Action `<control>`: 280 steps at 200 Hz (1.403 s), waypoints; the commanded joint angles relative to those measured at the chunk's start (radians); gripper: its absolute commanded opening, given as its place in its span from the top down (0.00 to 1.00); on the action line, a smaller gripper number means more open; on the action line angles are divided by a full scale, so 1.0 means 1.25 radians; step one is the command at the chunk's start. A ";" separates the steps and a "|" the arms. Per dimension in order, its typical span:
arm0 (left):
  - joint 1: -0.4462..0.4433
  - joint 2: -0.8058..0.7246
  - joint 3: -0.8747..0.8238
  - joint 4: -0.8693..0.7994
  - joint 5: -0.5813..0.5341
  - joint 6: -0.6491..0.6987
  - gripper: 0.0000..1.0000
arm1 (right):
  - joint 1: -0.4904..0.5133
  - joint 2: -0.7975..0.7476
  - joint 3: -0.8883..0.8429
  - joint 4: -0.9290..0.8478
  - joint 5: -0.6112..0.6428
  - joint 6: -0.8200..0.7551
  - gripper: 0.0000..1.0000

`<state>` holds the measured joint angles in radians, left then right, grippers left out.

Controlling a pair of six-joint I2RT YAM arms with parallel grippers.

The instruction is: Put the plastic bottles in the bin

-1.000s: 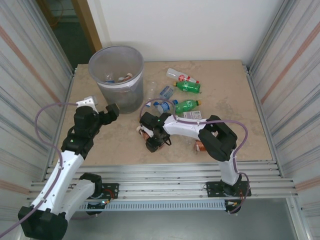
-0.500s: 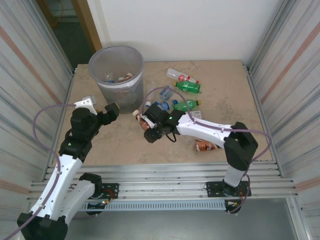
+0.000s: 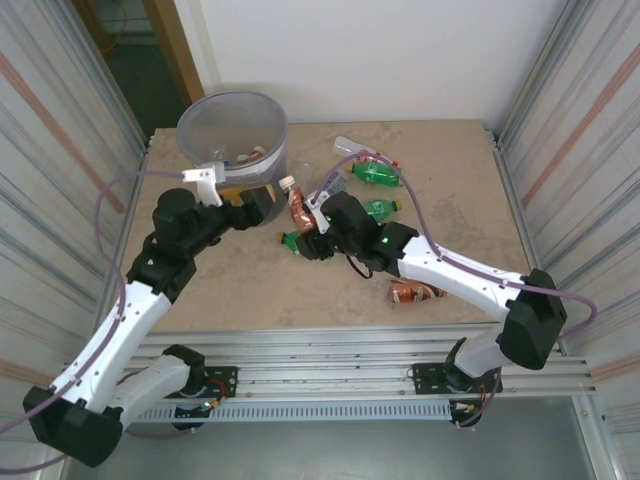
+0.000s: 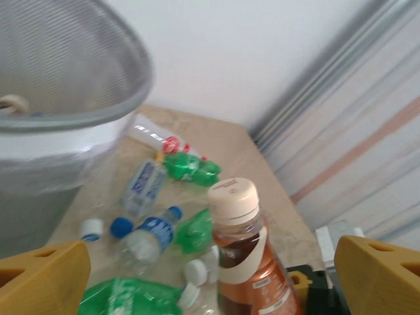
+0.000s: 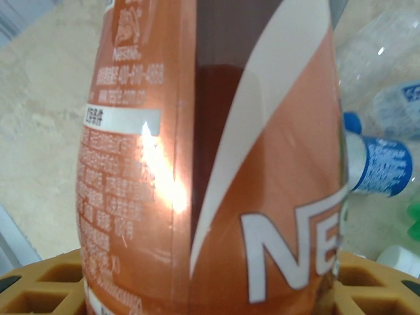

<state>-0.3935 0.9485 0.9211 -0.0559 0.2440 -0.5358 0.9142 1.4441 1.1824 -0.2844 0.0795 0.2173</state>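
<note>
My right gripper is shut on a brown bottle with a cream cap and holds it upright above the table, right of the bin. Its orange label takes up most of the right wrist view, between the yellow fingers. My left gripper is open beside the bin. The brown bottle stands ahead of it, between its spread fingertips. A green bottle lies just below the held one. More bottles lie scattered behind. The bin holds a few bottles.
A crushed orange bottle lies near the front, under the right arm. Clear bottles with white and blue caps and a blue-labelled bottle lie on the table. Corrugated metal walls stand on both sides.
The right gripper has lifted the brown bottle off the table and carried it up and back toward the bin. The left arm has swung right, toward the bottle.
</note>
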 commanded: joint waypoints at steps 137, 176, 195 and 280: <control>-0.042 0.227 0.173 0.082 0.188 -0.010 0.28 | -0.017 -0.064 0.021 0.140 -0.027 -0.001 0.64; -0.042 0.246 0.169 0.116 0.211 -0.030 0.46 | -0.017 -0.065 0.028 0.147 -0.027 -0.008 0.63; -0.043 0.252 0.168 0.130 0.220 -0.036 0.61 | -0.019 -0.064 0.029 0.148 -0.021 -0.011 0.63; -0.044 0.225 0.233 0.034 0.146 0.082 0.92 | -0.031 -0.116 -0.013 0.167 0.022 0.005 0.01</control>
<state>-0.4480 1.2602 1.1233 0.0486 0.4843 -0.5407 0.8825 1.3739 1.1790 -0.1238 0.0593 0.2287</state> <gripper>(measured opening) 0.346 0.959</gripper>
